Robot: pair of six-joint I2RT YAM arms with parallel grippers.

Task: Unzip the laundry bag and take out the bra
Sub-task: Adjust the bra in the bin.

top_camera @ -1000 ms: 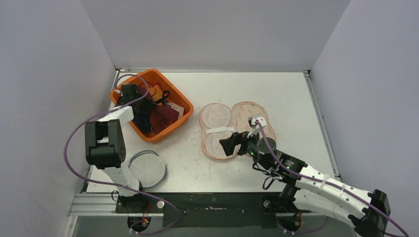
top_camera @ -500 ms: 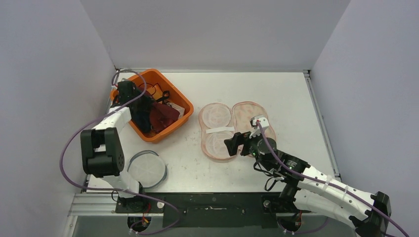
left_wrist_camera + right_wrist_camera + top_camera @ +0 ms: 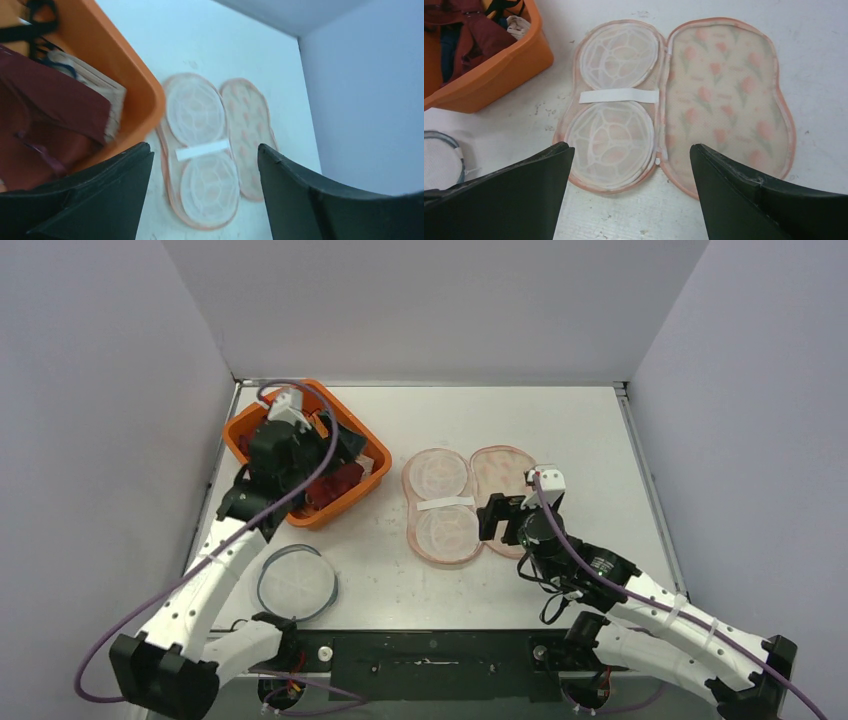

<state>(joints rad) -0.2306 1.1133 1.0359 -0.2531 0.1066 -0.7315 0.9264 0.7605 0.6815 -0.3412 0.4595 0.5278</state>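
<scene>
On the white bench (image 3: pixel 600 440) I see the laundry bag (image 3: pixel 470 502) lying unzipped and flat, left fingers (image 3: pixel 90 200) and right fingers (image 3: pixel 499 200) open and empty, and the soft, light maroon bra (image 3: pixel 335 483) in the orange bin (image 3: pixel 135 70), probably best pinched by a strap.
</scene>
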